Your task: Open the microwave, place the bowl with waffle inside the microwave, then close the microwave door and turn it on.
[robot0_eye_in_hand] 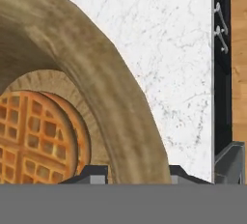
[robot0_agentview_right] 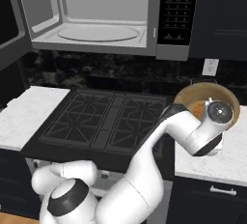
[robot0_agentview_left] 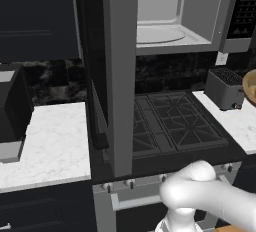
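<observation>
1. The wide grey-framed microwave [robot0_agentview_right: 96, 15] hangs above the black gas stove [robot0_agentview_right: 103, 117], its pale interior and turntable exposed.
2. The grey-framed microwave door with its dark glass [robot0_agentview_left: 112, 71] stands swung fully open to the left.
3. The white marble counter [robot0_agentview_right: 226, 158] lies right of the stove; a grey slotted toaster [robot0_agentview_left: 225, 89] sits on it by the wall.
4. The round tan wooden bowl [robot0_eye_in_hand: 96, 88] is lifted, tilted, over that counter, below and right of the microwave opening.
5. My gripper [robot0_eye_in_hand: 137, 175] pinches the bowl's rim, one finger inside, one outside.
6. The orange-brown gridded waffle [robot0_eye_in_hand: 34, 138] rests in the bowl's bottom.
</observation>
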